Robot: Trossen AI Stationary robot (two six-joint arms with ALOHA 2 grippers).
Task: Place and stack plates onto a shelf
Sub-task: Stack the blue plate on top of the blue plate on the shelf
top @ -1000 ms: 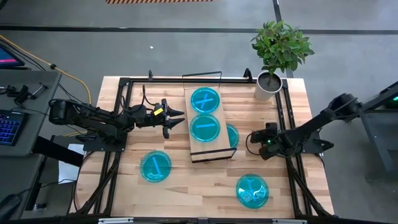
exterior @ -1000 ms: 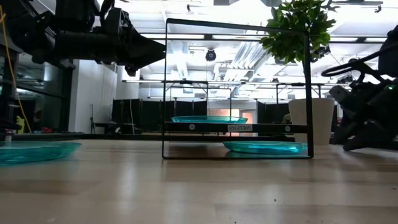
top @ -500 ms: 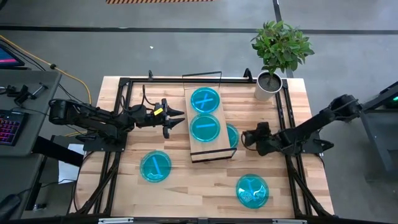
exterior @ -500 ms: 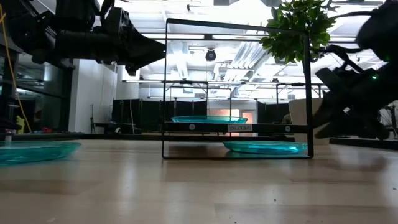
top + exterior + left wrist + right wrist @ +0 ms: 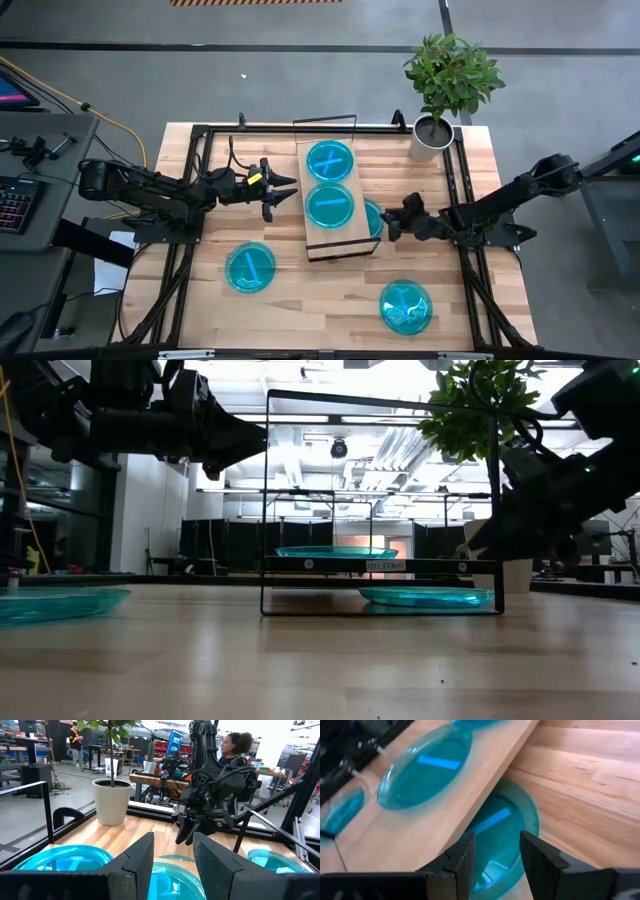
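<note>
plate [image 5: 373, 217] half hidden under shelf [image 5: 340, 242] | right gripper [image 5: 391, 220] open beside

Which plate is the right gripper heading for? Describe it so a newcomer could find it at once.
Start at the long light-wood shelf board in the middle of the table. On its right side, a translucent cyan-blue round plate lies on the tabletop, half tucked under the board, just in front of the open right gripper. It is the only plate partly hidden by the shelf.

No readable text anywhere. Small white label on shelf [image 5: 385, 565] front edge, low view, way too tiny to read.
</note>
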